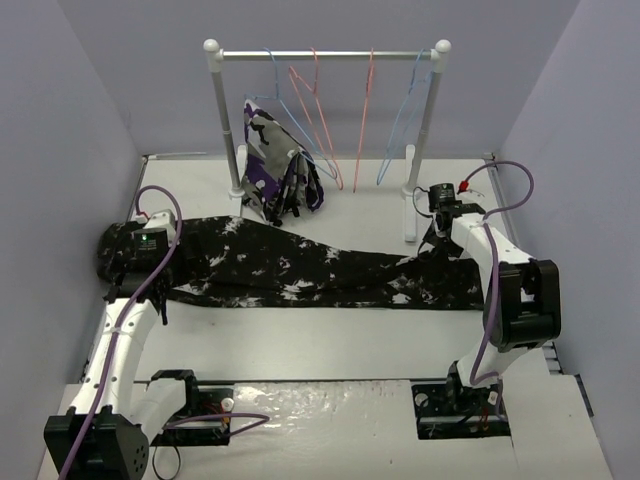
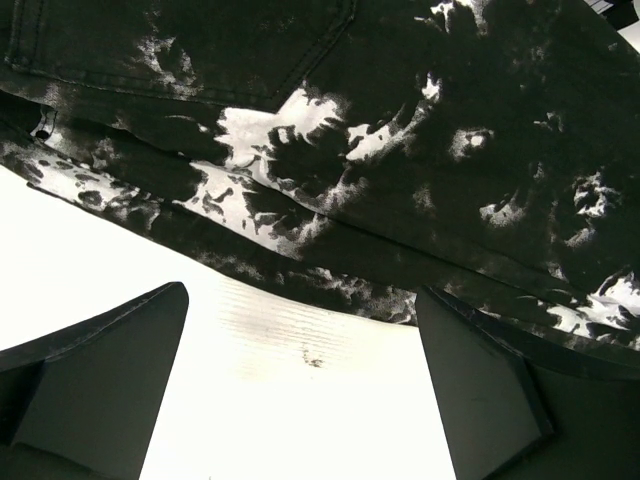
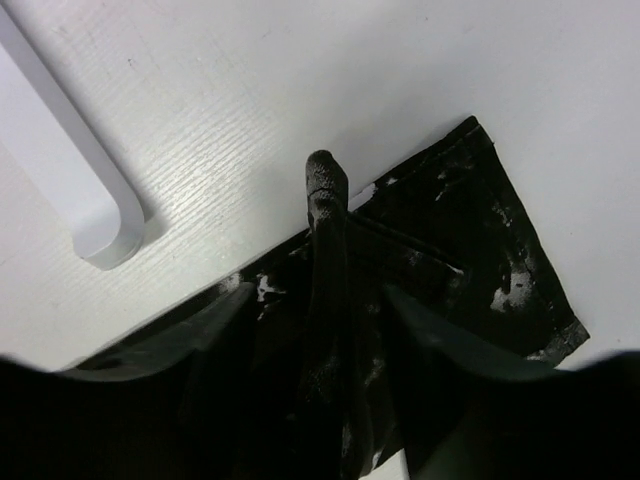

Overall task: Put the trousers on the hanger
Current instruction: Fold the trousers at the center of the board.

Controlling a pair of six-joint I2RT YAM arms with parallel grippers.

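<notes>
At the far left, the left claw (image 2: 300, 395) hovered by the waist end of the trousers (image 1: 300, 268). Its fingers (image 2: 100, 370) were spread wide over bare worktop (image 2: 285, 340), and the splotched cloth lay just beyond the tips, not between them. Across the middle, the two legs ran flat along the worktop towards the right. Behind them the hangers (image 1: 400, 128) dangled from the rail (image 1: 330, 54), well apart from both claws. Over on the right, the right claw (image 3: 325, 188) was closing on a pinch of the hem end. Black fabric bunched up around it, so the fingertips were hard to make out, and the lower part of that view was lost in dark.
</notes>
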